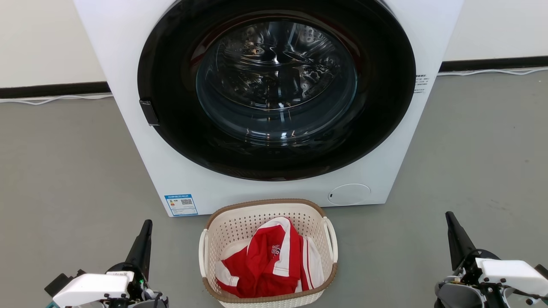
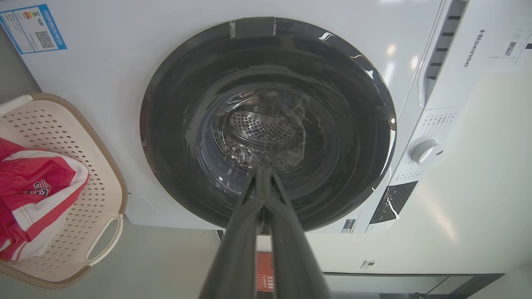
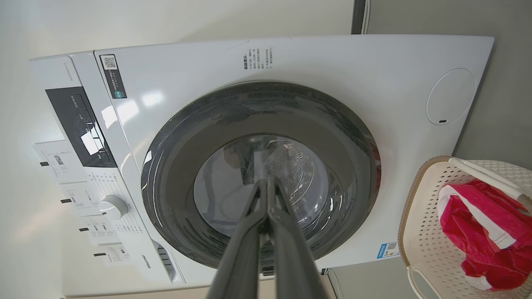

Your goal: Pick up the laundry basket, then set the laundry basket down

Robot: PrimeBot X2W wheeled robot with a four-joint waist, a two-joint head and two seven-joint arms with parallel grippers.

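Note:
The laundry basket [image 1: 239,226], cream perforated plastic with a brown rim and white loop handles, stands on the grey floor right in front of the washing machine, holding a red and white garment [image 1: 267,261]. My left gripper [image 1: 145,229] rests low at the basket's left, shut and empty, well apart from it. My right gripper [image 1: 450,220] sits farther off to the basket's right, also shut with nothing in it. The left wrist view has the basket [image 2: 89,174] at its left edge and the gripper [image 2: 262,174] pointing at the door. In the right wrist view the basket [image 3: 419,232] is at lower right, beside the gripper [image 3: 264,185].
A white front-loading washing machine [image 1: 180,179] with a closed dark round door [image 1: 276,90] stands directly behind the basket. Grey floor [image 1: 64,171] spreads on both sides. A white cable [image 1: 51,99] runs along the black skirting at the wall.

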